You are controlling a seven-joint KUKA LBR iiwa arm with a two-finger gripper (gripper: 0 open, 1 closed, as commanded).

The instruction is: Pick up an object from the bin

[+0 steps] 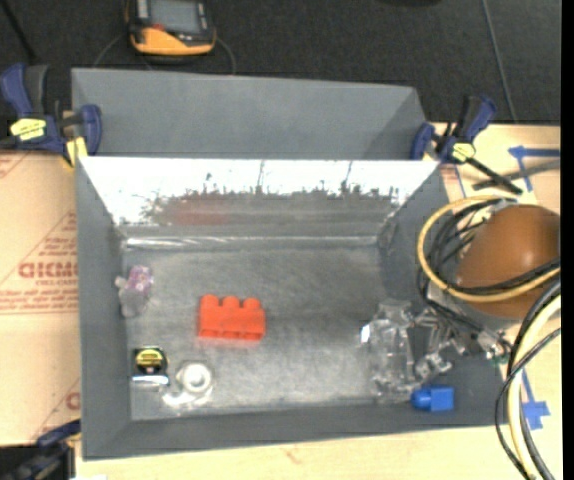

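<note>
Grey metal bin (100,298), a few loose items, no heap. Gripper (399,356) sits low at 4 o'clock of the floor, close to the right wall, with the orange wrist cover (507,253) and cables above it. Nearest item is a small blue block (433,399), just beside the gripper at its 5 o'clock, in the corner. Nothing visibly held.

You're likely in the approach step, grasp not yet made. Next move calls for centring over the blue block and getting down without catching the sloped wall. It's a tight corner, so the block could slip.

Other candidates lie well apart: red studded brick (232,319) near centre, pale purple bit (137,285) at 9, yellow-black tape measure (149,360) and clear round piece (193,382) at 8 o'clock.

Gripper is shiny metal against grey, tangled with cables. You cannot tell whether it's open or closed, nor whether it touches the block.
</note>
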